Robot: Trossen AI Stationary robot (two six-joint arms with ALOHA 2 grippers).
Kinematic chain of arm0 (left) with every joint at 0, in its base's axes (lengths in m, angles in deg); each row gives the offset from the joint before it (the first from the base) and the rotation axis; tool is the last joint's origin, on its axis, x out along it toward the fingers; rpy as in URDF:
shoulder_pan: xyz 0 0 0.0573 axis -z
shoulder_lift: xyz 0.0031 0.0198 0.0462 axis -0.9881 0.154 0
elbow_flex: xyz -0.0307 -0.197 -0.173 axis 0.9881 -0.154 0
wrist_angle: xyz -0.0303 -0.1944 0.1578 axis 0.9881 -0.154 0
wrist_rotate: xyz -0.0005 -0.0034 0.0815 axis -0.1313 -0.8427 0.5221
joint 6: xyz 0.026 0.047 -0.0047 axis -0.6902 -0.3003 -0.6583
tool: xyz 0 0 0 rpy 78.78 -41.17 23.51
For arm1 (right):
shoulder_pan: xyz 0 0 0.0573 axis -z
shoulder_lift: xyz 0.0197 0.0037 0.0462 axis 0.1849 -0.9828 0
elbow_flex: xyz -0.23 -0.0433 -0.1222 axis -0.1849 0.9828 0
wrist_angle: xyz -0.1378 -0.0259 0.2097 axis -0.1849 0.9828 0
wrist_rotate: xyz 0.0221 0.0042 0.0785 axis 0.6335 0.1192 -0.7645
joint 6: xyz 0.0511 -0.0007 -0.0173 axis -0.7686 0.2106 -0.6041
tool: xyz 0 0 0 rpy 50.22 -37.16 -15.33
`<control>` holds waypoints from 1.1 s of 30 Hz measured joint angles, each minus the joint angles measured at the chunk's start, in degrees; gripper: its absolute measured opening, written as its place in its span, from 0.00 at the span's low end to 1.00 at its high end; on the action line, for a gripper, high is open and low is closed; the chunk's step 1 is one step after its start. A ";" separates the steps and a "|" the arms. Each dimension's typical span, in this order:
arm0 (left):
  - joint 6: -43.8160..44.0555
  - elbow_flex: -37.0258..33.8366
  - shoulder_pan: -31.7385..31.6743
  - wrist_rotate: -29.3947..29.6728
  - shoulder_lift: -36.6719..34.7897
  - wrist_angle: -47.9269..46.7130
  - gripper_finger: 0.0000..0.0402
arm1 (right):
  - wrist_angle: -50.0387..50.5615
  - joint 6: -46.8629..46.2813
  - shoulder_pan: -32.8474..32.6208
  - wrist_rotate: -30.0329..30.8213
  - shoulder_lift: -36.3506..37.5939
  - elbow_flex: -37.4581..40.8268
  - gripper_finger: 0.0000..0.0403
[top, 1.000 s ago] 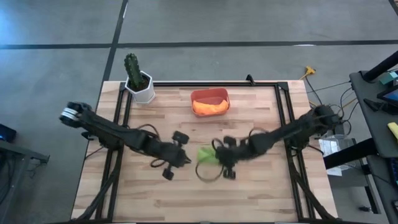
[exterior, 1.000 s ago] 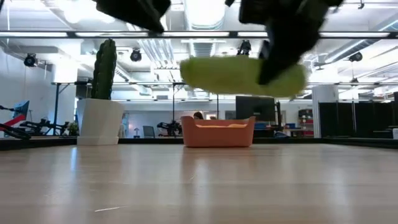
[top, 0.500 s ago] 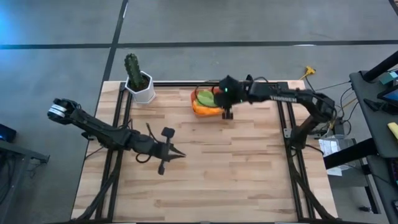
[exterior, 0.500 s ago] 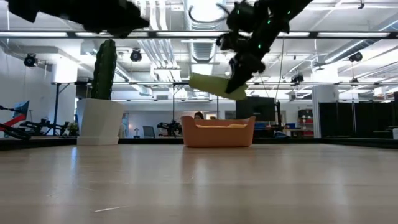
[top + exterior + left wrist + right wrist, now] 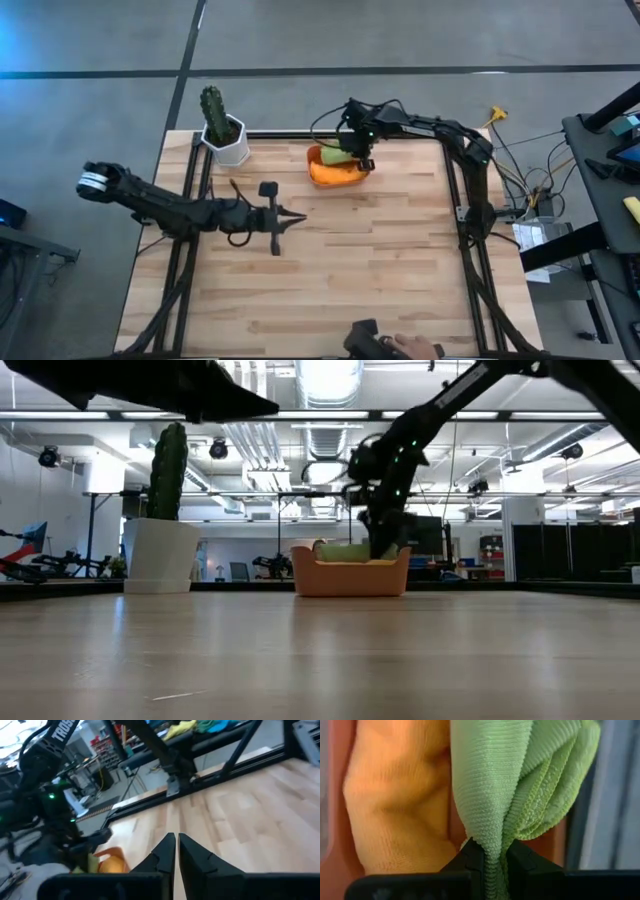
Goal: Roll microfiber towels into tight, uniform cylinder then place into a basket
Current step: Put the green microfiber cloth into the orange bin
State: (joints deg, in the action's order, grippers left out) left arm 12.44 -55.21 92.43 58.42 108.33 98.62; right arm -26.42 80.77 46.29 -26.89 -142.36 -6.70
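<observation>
Item 1: right claw (image 5: 362, 160), reaching over the basket (image 5: 322, 175) at the far middle of the tabletop (image 5: 400, 280). Its 2 fingers (image 5: 472, 852) are pinched tight on a fold of the lime green towel (image 5: 510, 785), as the right wrist view shows.

Item 2: lime green towel (image 5: 338, 156), bunched, lowered into the basket alongside the orange towel. In the low view only a green edge (image 5: 335, 548) shows above the basket's rim (image 5: 350, 565).

Item 3: orange towel (image 5: 400, 795), lying inside the basket, touching the green towel; it fills most of the tub in the high view (image 5: 336, 171).

Item 4: basket, salmon-red, standing upright on the tabletop.

Item 5: left claw (image 5: 298, 216), held above the bare tabletop left of centre, well apart from the basket. Its fingers (image 5: 192, 852) are pressed together with nothing between them.

Item 6: cactus in a white pot (image 5: 228, 140), at the far left corner, left of the basket.

Item 7: a person's hand (image 5: 415, 348) at the near edge of the tabletop.
</observation>
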 joint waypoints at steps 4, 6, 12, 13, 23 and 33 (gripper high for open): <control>0.29 0.00 -1.98 -0.01 1.12 -0.01 0.02 | 3.94 0.31 -0.08 -1.97 -5.15 -2.78 0.07; 0.07 0.02 -3.11 -0.02 1.71 0.03 0.02 | 4.87 0.45 -0.15 -2.40 -7.36 -4.24 0.08; 0.31 0.00 -5.98 -0.03 3.12 -0.17 0.02 | 4.76 -3.03 -0.08 -2.76 -9.86 -7.88 0.26; -0.01 0.00 -6.30 -0.06 3.46 -0.07 0.02 | 4.80 -2.48 -0.08 -2.76 -9.86 -8.04 0.30; -2.88 -0.17 -7.98 -0.22 3.64 -0.10 0.02 | 11.08 -0.55 -0.12 -3.00 -7.38 -11.46 0.49; -3.90 -0.69 -8.03 -0.72 3.73 -0.11 0.02 | 8.50 -4.54 -0.33 -5.74 -8.17 -11.06 0.50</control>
State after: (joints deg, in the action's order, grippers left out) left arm 8.54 -55.90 84.40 57.70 112.05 98.52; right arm -17.92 76.23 45.96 -32.63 -150.53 -17.76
